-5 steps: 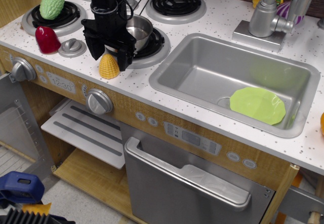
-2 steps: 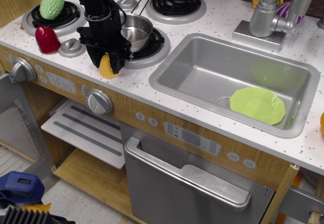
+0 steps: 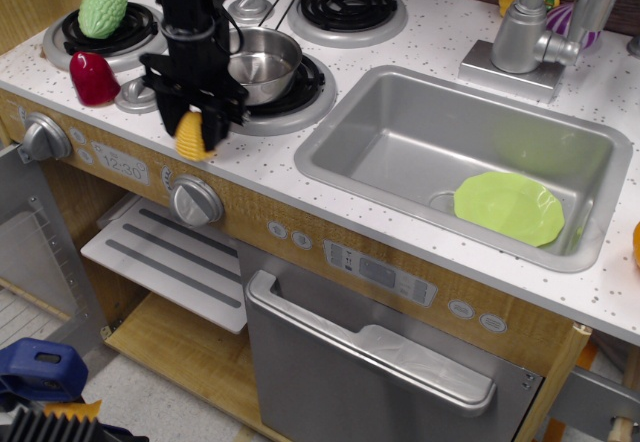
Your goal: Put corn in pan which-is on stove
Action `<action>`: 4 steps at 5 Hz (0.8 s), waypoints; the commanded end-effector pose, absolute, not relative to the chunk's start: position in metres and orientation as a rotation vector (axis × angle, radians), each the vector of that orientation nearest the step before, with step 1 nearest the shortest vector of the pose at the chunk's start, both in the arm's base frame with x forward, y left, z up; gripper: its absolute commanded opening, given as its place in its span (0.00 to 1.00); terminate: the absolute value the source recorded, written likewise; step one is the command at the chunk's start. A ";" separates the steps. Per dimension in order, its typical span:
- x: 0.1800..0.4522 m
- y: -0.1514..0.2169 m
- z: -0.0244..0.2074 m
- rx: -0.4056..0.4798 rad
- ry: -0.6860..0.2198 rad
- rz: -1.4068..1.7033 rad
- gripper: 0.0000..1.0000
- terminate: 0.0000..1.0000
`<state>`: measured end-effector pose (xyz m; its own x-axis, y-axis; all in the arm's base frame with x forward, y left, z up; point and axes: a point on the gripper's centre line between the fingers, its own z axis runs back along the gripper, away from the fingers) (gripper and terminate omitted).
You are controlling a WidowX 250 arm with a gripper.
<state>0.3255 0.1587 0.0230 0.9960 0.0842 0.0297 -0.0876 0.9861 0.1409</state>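
A black robot tool (image 3: 196,120) is gripping a yellow toy corn (image 3: 192,135) between its closed fingers, holding it at the front edge of the white speckled stove (image 3: 262,147). Just behind it, a shiny steel pan (image 3: 263,62) is sitting on a black coil burner (image 3: 300,87), beside the sink (image 3: 420,142).

shiny steel pan (image 3: 262,64), bumpy plastic corn (image 3: 192,135)
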 end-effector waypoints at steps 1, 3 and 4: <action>0.347 0.171 0.103 0.351 -0.133 0.051 0.00 0.00; 0.391 0.172 0.119 0.383 -0.217 -0.024 0.00 0.00; 0.411 0.170 0.108 0.354 -0.250 -0.047 0.00 0.00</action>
<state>0.4066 0.1657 0.0694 0.9808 -0.0808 0.1775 0.0275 0.9584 0.2840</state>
